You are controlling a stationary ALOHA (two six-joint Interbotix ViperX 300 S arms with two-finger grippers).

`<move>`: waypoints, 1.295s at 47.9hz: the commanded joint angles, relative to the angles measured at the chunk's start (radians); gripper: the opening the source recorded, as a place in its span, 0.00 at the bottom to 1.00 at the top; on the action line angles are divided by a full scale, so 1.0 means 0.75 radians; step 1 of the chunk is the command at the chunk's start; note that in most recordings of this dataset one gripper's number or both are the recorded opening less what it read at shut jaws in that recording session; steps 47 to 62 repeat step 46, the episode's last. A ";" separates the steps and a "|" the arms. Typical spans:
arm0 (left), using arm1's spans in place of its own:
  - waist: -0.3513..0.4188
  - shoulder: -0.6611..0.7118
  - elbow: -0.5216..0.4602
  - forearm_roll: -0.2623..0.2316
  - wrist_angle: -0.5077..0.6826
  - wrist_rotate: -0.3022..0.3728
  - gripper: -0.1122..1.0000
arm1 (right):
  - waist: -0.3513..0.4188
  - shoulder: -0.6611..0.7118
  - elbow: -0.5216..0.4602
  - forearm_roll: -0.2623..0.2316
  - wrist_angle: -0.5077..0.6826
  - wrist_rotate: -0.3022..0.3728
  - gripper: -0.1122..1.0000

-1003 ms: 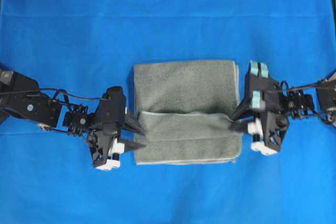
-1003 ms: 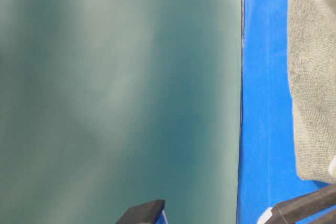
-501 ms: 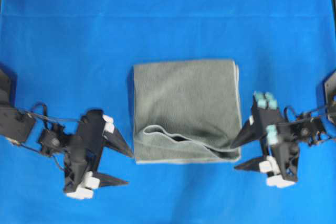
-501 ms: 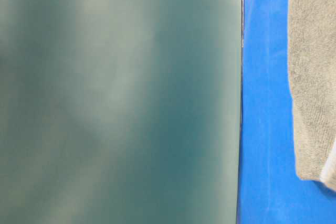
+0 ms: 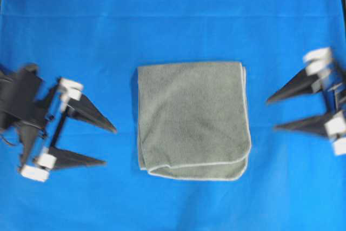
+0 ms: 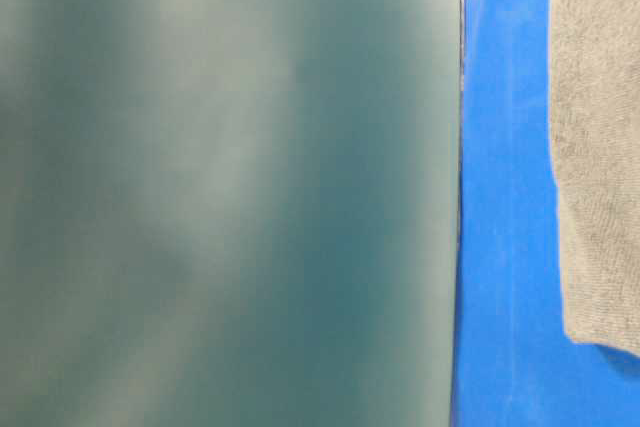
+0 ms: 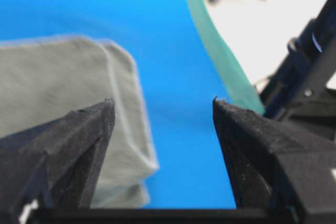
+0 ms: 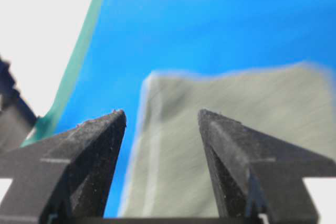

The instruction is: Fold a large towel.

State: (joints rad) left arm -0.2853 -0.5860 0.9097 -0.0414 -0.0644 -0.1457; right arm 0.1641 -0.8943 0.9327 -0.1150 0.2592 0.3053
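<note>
Bright blue sheeting point(image 5: 173, 20) covers my whole work surface, smooth apart from one faint horizontal crease toward the far side. On it, roughly centred, I see the large grey-green terry towel point(image 5: 192, 118), lying flat as a layered, nearly square block with rounded corners; its thin pale-grey stitched hem point(image 5: 189, 164) curves along the near edge, where the layers sit one on top of another. From the table-level camera I get mostly a blurred grey-green wall point(image 6: 225, 187), with a strip of the blue sheeting and one edge of the towel at the right.

My left gripper point(image 5: 111, 145) sits well to the left of the towel, its black pointed fingers point(image 5: 92, 114) spread wide with nothing between them. My right gripper point(image 5: 270, 114) sits well to the right, also spread wide and holding nothing. Neither touches the cloth. Both wrist cameras look past black fingers point(image 7: 63, 145) point(image 8: 84, 156) toward the towel's side edges.
</note>
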 commanded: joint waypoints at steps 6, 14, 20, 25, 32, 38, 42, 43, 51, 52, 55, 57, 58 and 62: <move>0.098 -0.311 0.084 0.004 0.100 0.039 0.73 | -0.112 -0.284 0.008 -0.094 0.164 -0.002 0.65; 0.157 -0.550 0.200 0.012 0.180 0.051 0.72 | -0.198 -0.505 0.112 -0.117 0.258 -0.002 0.65; 0.211 -0.708 0.309 0.012 0.192 0.053 0.72 | -0.266 -0.595 0.213 -0.117 0.260 0.006 0.64; 0.237 -0.812 0.393 0.012 0.192 0.053 0.72 | -0.311 -0.634 0.282 -0.108 0.227 0.012 0.62; 0.252 -0.941 0.507 0.010 0.192 0.053 0.71 | -0.321 -0.628 0.325 -0.102 0.151 0.012 0.59; 0.268 -1.019 0.571 0.012 0.198 0.053 0.72 | -0.323 -0.614 0.333 -0.092 0.141 0.014 0.59; 0.276 -1.037 0.583 0.010 0.217 0.053 0.72 | -0.323 -0.612 0.337 -0.090 0.135 0.014 0.59; 0.278 -1.037 0.583 0.010 0.223 0.053 0.71 | -0.323 -0.610 0.337 -0.090 0.135 0.014 0.59; 0.282 -1.037 0.583 0.010 0.233 0.053 0.72 | -0.323 -0.610 0.337 -0.090 0.135 0.014 0.59; 0.282 -1.037 0.583 0.010 0.233 0.053 0.72 | -0.323 -0.610 0.337 -0.090 0.135 0.014 0.59; 0.282 -1.037 0.583 0.010 0.233 0.053 0.72 | -0.323 -0.610 0.337 -0.090 0.135 0.014 0.59; 0.282 -1.037 0.583 0.010 0.233 0.053 0.72 | -0.323 -0.610 0.337 -0.090 0.135 0.014 0.59; 0.282 -1.037 0.583 0.010 0.233 0.053 0.72 | -0.323 -0.610 0.337 -0.090 0.135 0.014 0.59; 0.282 -1.037 0.583 0.010 0.233 0.053 0.72 | -0.323 -0.610 0.337 -0.090 0.135 0.014 0.59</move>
